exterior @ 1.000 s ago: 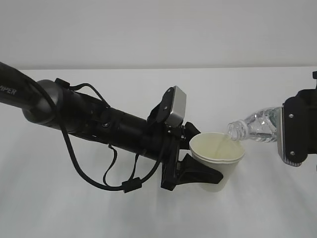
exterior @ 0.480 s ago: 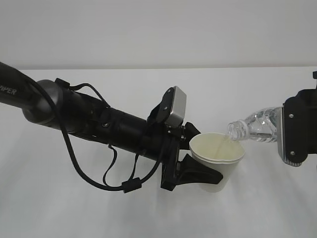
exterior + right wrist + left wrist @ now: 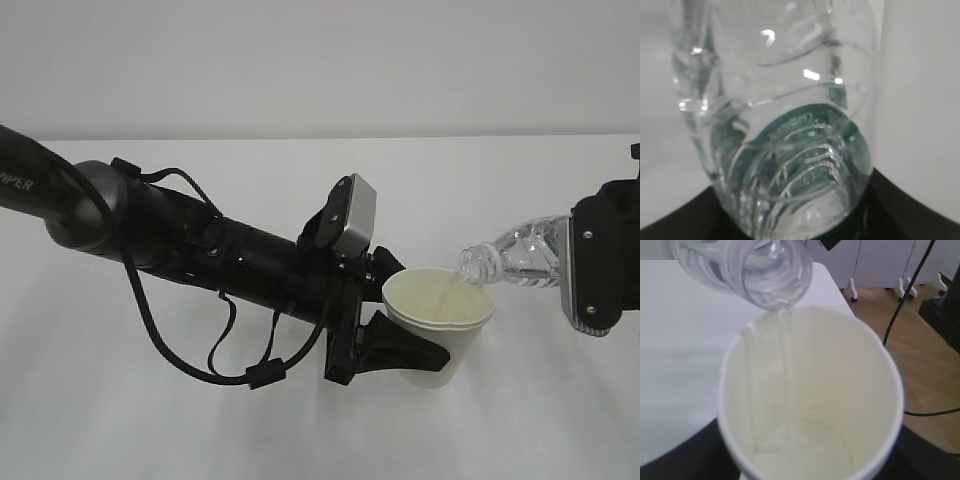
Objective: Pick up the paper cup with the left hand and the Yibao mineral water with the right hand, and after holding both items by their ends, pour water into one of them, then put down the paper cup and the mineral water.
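Paper cup [image 3: 438,322] in left pincer [image 3: 395,345] | bottle [image 3: 510,252] in right pincer [image 3: 600,265]

We seem to be in a lab: bare white table [image 3: 300,440], blank wall [image 3: 320,60], stand feet [image 3: 900,287] and cables [image 3: 900,310] on wood floor [image 3: 925,375].

The Yibao mineral water [image 3: 518,252] has its base hidden inside the right hand [image 3: 600,262].

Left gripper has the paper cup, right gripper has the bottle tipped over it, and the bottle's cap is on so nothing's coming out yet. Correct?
Not quite: the Yibao mineral water has no cap, and the left wrist view shows a thin stream running from its open mouth into the paper cup. The rest holds: left gripper on the cup, right gripper on the tipped bottle.
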You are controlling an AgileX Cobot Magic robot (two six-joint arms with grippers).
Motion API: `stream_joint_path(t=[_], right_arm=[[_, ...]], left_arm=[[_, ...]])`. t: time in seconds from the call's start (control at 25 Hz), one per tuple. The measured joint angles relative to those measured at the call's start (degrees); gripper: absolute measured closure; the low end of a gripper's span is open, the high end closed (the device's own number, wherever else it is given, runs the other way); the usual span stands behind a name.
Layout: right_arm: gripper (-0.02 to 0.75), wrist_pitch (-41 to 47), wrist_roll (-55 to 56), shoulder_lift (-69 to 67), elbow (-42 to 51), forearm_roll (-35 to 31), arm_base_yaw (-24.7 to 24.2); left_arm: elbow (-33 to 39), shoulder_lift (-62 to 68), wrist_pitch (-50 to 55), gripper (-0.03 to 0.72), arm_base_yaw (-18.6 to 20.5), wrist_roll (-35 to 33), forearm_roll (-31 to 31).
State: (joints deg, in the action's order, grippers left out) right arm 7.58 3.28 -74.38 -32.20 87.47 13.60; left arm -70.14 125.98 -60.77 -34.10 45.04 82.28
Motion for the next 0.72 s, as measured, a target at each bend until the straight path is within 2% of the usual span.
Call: stream_joint_path(t=[0.72], right_arm=[[0.307, 0.38, 0.00, 0.00, 0.00, 0.36, 0.00]], left_arm=[[0.00, 0.00, 0.00, 0.208, 0.00, 0.00, 0.00]])
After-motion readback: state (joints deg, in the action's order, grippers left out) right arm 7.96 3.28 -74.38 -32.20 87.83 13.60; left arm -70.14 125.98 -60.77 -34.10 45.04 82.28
